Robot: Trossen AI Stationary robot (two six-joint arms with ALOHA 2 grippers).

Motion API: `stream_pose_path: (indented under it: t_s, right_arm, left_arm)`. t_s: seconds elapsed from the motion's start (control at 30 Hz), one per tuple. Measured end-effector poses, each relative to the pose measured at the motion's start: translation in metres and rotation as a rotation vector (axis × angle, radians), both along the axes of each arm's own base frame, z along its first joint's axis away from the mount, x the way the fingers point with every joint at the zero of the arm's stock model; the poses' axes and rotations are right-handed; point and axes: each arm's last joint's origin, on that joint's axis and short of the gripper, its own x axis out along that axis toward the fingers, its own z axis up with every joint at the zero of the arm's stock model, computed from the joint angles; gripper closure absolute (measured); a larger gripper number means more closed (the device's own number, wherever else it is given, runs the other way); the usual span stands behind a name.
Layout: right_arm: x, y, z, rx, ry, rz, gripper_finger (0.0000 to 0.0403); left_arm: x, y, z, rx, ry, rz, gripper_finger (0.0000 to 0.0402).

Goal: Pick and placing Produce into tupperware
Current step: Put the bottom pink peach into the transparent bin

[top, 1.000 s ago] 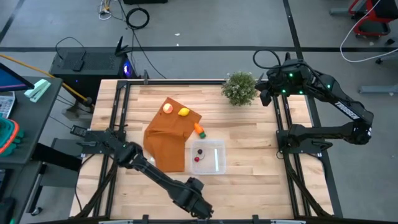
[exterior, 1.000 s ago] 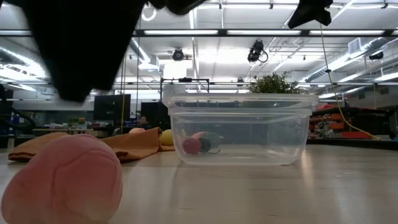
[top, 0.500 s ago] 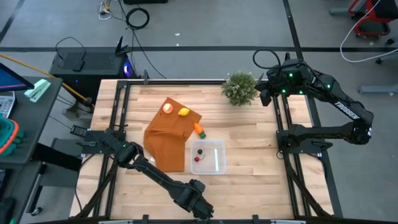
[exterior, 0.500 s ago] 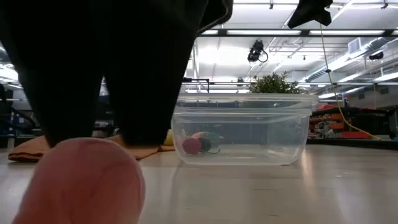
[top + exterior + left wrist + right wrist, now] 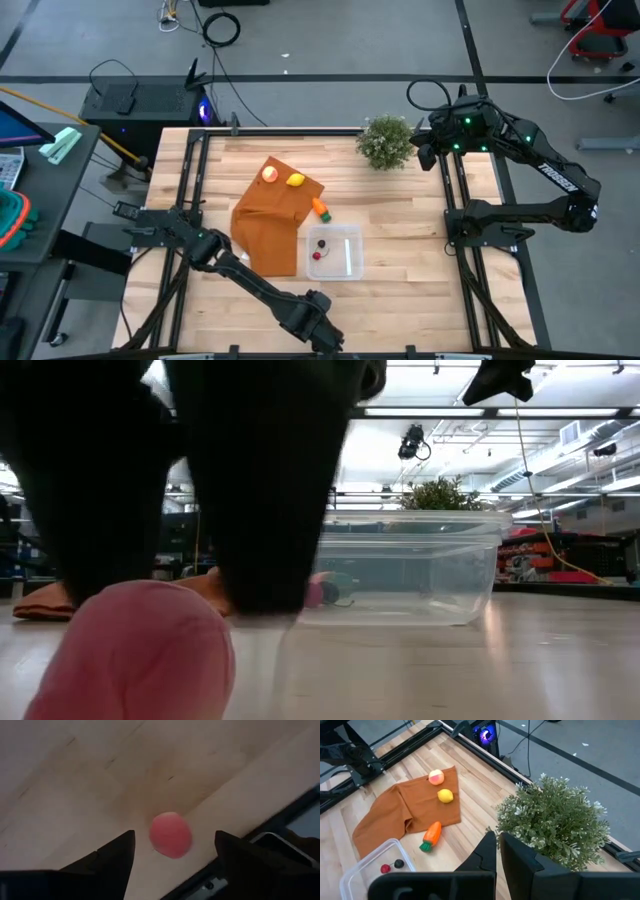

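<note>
Left gripper (image 5: 172,851) hangs low over the near edge of the table (image 5: 420,225), with its two fingers (image 5: 112,855) spread wide apart and nothing between them yet. A small red-pink piece (image 5: 170,834) lies on the bare wood right below the gap. In the low view the same pink piece sits under the two dark fingers, which reach down to its top on either side.

The tupperware (image 5: 345,262) sits further in on the table, well apart from this piece. A small red bit (image 5: 317,255) and a small dark piece (image 5: 321,242) already lie inside it. The carrot (image 5: 320,208) rests at the edge of the orange-brown cloth (image 5: 262,232), just beside the tub. The lemon (image 5: 296,180) and the red-yellow round fruit (image 5: 269,173) lie on the cloth.

To do this step well, I think the gripper should go straight down with one finger on each side of the pink piece. It should close slowly, because a round toy can roll or pop out. It sits near the table's edge, so a bump could knock it off.

Right gripper (image 5: 498,851) waits up high by the potted plant (image 5: 386,141), fingers pressed together, holding nothing.
</note>
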Motion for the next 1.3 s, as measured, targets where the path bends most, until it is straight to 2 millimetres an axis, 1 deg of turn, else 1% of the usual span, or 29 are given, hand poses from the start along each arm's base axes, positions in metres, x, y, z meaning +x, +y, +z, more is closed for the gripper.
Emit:
stream_pose_path:
  t_s: [0.07,0.27,0.4,0.67,1.1,1.2,1.3]
  right_arm:
    - [0.0,0.0,0.0,0.0,0.0,0.0,0.0401]
    - [0.0,0.0,0.0,0.0,0.0,0.0,0.0401]
    - [0.0,0.0,0.0,0.0,0.0,0.0,0.0401]
    - [0.0,0.0,0.0,0.0,0.0,0.0,0.0401]
    - [0.0,0.0,0.0,0.0,0.0,0.0,0.0401]
    - [0.0,0.0,0.0,-0.001,0.0,0.0,0.0401]
    - [0.0,0.0,0.0,-0.001,0.0,0.0,0.0401]
  left_arm:
    - [0.002,-0.002,-0.005,-0.012,0.0,-0.002,0.0118]
    - [0.006,-0.004,-0.012,-0.03,-0.017,-0.004,0.0119]
    - [0.007,-0.005,-0.014,-0.034,-0.022,-0.004,0.013]
    - [0.007,-0.005,-0.015,-0.033,-0.019,-0.016,0.0171]
    - [0.009,-0.003,-0.015,-0.033,-0.022,-0.016,0.0253]
    - [0.009,-0.002,-0.012,-0.033,-0.031,-0.032,0.0265]
    - [0.01,0.003,-0.003,-0.038,-0.044,-0.04,0.0266]
